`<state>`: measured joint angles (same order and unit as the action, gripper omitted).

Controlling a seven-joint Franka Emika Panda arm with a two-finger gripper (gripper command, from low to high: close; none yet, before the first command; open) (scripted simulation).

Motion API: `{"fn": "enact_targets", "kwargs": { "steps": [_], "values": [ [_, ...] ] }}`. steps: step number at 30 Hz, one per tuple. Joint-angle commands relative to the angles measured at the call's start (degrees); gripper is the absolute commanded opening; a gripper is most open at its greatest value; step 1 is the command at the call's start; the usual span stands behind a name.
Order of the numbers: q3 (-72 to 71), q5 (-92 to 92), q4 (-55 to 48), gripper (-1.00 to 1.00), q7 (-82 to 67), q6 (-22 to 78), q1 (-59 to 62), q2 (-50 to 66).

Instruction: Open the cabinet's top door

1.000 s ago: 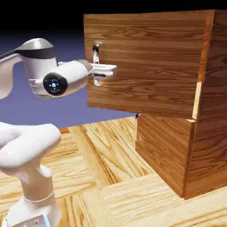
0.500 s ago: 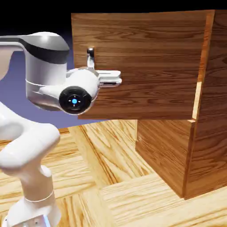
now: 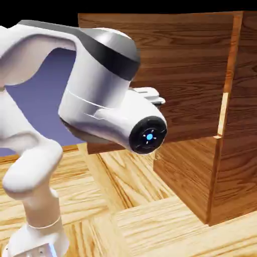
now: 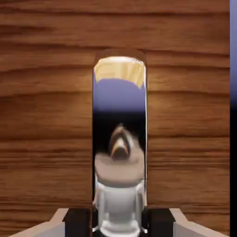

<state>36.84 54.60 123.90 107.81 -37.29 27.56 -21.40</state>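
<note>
The cabinet [image 3: 241, 125] stands on the exterior view's right, its reddish-brown grained side reaching the picture's edge, on a bench [image 3: 115, 216] of pale, patterned wood. The top door [image 3: 196, 65] is open, swung well out from the upper part of the cabinet, so that its broad panel stretches toward the exterior view's left. It meets the cabinet along an upright edge, where a bright strip [image 3: 223, 113] shows. The lower panel [image 3: 185, 168] sits closed in the lower part of the cabinet. The white arm [image 3: 100, 75] rises to the left of the cabinet and bends over in front of the opened door, with its rounded wrist and dark disc [image 3: 149, 136] covering part of the panel. In the exterior view the fingertips cannot be made out behind the wrist. The hand view shows them: the hand [image 4: 119, 224] is closed down as far as the door's handle [image 4: 119, 92] allows, one dark pad at either side of the shiny silver bar, near one end of it. The bar is mirror-bright, reflecting pale wood, blue-violet and black. Around it runs the door's brown grain, and past the panel's edge, at the hand view's right, shows a strip of blue-violet backdrop [image 4: 233, 55] fading to black.
</note>
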Motion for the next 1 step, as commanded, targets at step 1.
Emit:
{"fn": "enact_targets", "kwargs": {
  "steps": [1],
  "values": [
    [0.22,-0.16,-0.43,-1.0,-0.29,0.43,-0.16,0.44]
  ]
}}
